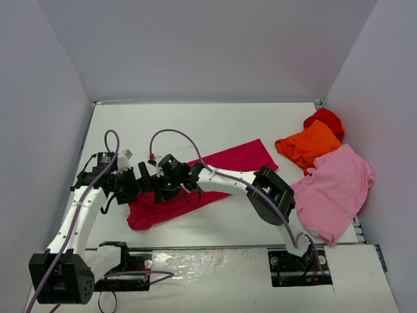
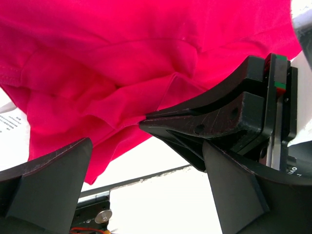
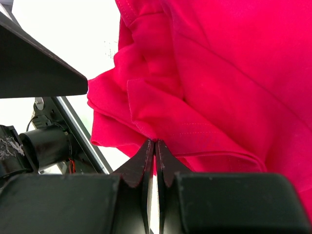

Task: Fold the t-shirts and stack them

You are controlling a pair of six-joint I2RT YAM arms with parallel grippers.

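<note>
The crimson-magenta t-shirt lies crumpled across the middle of the white table. My right gripper is shut on a bunched fold at the shirt's left part; the right wrist view shows its tips pinched on the hem of the cloth. My left gripper is open right beside it, facing it. In the left wrist view its fingers stand wide apart below the hanging cloth, holding nothing. The light pink t-shirt, the orange one and the bright red one lie heaped at the right.
Grey walls close in the table on the left, back and right. A metal seam runs along the table's near edge, with the arm bases below it. Purple cables loop above both wrists.
</note>
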